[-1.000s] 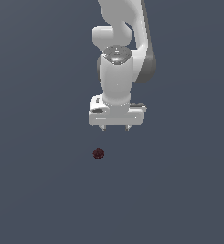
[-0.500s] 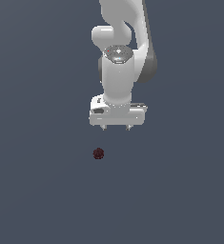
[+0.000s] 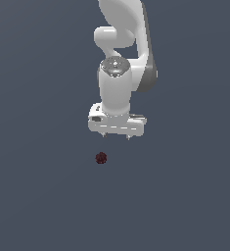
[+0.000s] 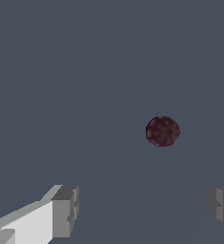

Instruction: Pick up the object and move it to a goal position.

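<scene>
The object is a tiny dark red bumpy ball [image 3: 101, 158] lying on the flat grey surface. In the exterior view it sits below my white gripper [image 3: 115, 136] and a little toward the exterior view's left. My gripper hangs above the surface, pointing down, with its jaws spread wide and nothing between them. In the wrist view the ball [image 4: 162, 131] lies ahead of the gripper [image 4: 144, 208], beyond the gap between the two grey fingertips [image 4: 66, 209], not between them.
The grey surface [image 3: 43, 196] stretches evenly in all directions with no edges or other objects in view. The white arm [image 3: 126, 44] rises above the gripper.
The gripper and arm have shifted slightly; the ball has stayed in place.
</scene>
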Controlling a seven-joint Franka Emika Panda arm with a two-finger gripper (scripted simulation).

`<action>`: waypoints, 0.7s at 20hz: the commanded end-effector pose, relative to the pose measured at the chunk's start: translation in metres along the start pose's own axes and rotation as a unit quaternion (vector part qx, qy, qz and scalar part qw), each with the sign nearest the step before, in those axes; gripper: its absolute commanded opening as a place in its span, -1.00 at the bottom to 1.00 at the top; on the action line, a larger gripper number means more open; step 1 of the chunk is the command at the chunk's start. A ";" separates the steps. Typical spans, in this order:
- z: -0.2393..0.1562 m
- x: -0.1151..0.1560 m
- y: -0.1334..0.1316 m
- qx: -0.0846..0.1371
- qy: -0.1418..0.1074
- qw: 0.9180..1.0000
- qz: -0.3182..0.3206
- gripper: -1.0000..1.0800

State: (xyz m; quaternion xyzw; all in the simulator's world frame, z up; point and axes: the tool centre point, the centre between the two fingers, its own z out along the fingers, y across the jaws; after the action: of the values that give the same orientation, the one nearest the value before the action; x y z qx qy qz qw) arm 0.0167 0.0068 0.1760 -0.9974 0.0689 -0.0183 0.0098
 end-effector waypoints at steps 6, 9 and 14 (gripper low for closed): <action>0.031 0.013 0.020 -0.001 -0.007 0.994 0.107 0.92; 0.046 0.018 0.031 -0.003 -0.009 0.987 0.159 0.92; 0.068 0.025 0.047 -0.008 -0.012 0.972 0.234 0.92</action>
State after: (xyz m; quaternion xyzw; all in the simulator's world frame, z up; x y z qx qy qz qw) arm 0.0359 -0.0372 0.1143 -0.9605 0.2783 -0.0038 0.0082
